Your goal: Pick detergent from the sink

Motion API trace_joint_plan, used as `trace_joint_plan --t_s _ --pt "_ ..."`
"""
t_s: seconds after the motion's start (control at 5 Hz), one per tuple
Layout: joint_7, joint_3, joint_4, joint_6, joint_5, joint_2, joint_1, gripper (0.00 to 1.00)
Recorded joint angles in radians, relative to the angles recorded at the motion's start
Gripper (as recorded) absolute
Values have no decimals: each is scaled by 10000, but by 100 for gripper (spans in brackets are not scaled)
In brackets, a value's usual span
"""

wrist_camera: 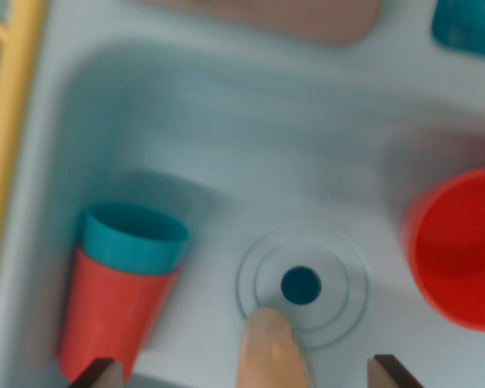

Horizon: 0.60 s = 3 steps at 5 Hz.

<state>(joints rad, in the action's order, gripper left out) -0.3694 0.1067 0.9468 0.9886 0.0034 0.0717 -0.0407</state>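
Two nested cups (123,301), one red and one teal, are sitting at the left of the sink (226,153), close to the basin's left wall, open rim pointing toward the top of the wrist view. I judge they are lying or leaning there rather than standing, but the blur is keeping me from telling which. My gripper (244,373) is hanging above the basin with the jaws spread wide and holding nothing. Only the two dark tips are showing at the bottom edge, the left one just over the cups' base. The gap is sitting more over the drain (301,286) than over the cups, and I judge I am roughly lined up with what is showing between my tips. There a beige shape (268,349) is poking up from the bottom edge, touching the drain's ring; I cannot tell what it is. A red cup (459,246) is resting at the right, cut off by the frame. Beyond the rim, a yellow rack (8,121), a pink slab (307,16) and a teal corner (469,24) are showing only in part, too smeared to identify.
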Motion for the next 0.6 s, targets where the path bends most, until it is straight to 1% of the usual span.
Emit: trace_joint_plan --t_s 0.2,0.4,0.6 --pt "-231 46 -342 -315 -1 19 -48 0" --pt "-231 46 -342 -315 -1 19 -48 0" --pt "-430 85 -637 -587 -2 35 -89 0"
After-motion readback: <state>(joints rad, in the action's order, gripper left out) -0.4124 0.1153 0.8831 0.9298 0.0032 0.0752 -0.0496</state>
